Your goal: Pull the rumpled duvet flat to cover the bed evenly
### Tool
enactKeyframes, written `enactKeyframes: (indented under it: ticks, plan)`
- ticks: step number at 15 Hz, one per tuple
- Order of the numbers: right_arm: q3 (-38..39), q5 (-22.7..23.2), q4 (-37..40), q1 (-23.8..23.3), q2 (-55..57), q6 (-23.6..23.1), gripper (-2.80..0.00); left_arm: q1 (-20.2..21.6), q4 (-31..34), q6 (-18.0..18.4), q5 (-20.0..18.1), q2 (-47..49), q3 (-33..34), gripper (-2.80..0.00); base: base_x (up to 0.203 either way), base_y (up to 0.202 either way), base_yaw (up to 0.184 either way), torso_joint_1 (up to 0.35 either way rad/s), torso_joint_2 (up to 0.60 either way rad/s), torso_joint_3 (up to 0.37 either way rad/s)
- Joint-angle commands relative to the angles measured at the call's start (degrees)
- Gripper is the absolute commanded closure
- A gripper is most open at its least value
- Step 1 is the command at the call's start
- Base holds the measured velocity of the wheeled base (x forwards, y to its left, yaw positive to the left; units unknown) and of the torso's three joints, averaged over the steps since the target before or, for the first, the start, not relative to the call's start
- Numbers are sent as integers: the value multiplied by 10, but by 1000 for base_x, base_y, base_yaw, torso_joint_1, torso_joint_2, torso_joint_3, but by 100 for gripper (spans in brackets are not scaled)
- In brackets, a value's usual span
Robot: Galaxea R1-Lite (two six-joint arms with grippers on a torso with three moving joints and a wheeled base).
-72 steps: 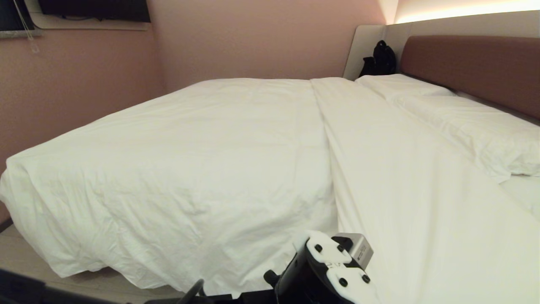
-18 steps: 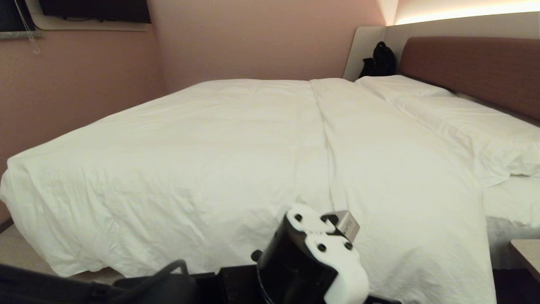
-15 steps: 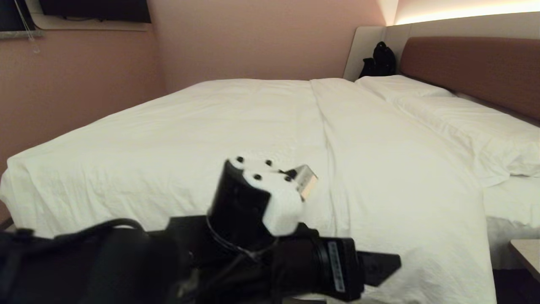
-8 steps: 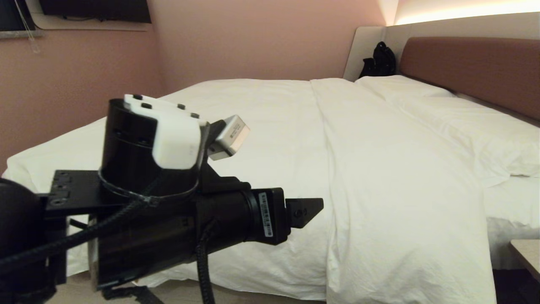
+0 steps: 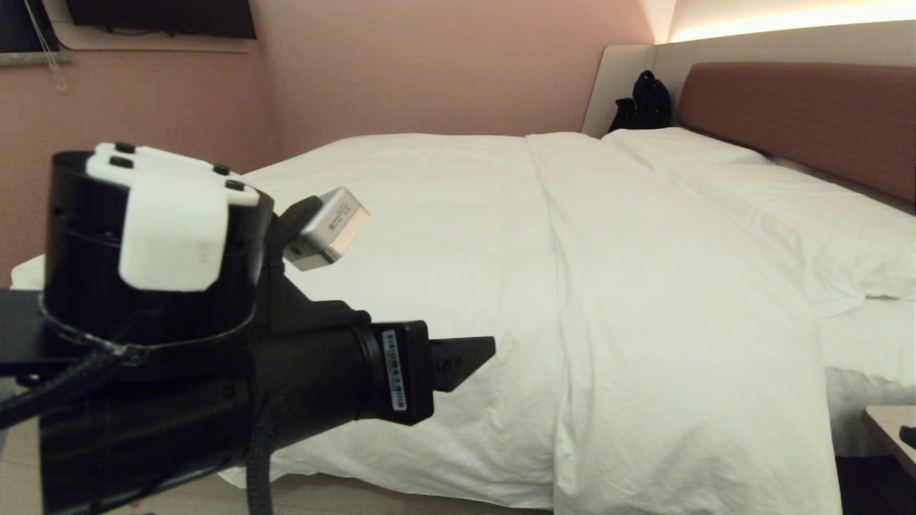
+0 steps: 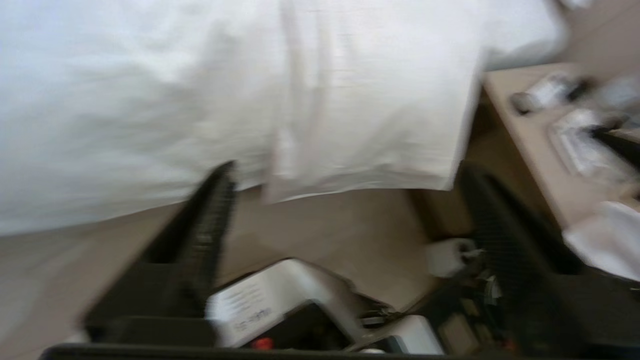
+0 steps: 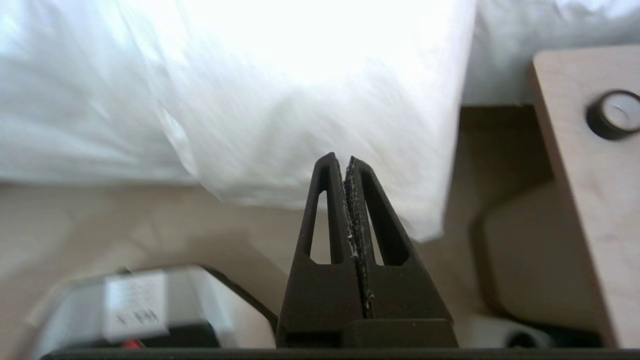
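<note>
The white duvet (image 5: 429,236) lies spread over the bed (image 5: 801,114), with one long fold ridge (image 5: 558,243) running from the far side to the near side, where it hangs toward the floor. My left arm (image 5: 215,322) is raised at the left, in front of the duvet. In the left wrist view my left gripper (image 6: 350,200) is open over the floor below the duvet's hanging hem (image 6: 360,175), with nothing between its fingers. My right gripper (image 7: 346,160) is shut and empty, just before the duvet's hanging corner (image 7: 420,200). It does not show in the head view.
Two white pillows (image 5: 787,207) lie along the headboard, and bare sheet (image 5: 866,343) shows beside them. A black bag (image 5: 644,100) sits at the far corner. A wooden nightstand (image 7: 585,190) with a round object (image 7: 617,112) stands right of the duvet's edge.
My left arm has swung from the bottom centre of the head view up and to the left. The duvet has kept its place over the last second.
</note>
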Motion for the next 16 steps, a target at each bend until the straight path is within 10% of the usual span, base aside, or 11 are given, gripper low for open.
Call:
enactKeyframes:
  ticks: [1, 6, 16]
  plan:
    - [0, -2, -36, 0, 6, 5, 0, 0, 12, 14, 54, -27, 2, 0, 0, 0, 0, 0, 0, 0]
    - [9, -3, -34, 0, 2, 5, 0, 21, 52, 56, 120, -94, 9, 0, 0, 0, 0, 0, 0, 0]
    - [36, -3, -32, 0, -31, 6, 0, 210, 168, 129, 222, -284, 18, 0, 0, 0, 0, 0, 0, 0]
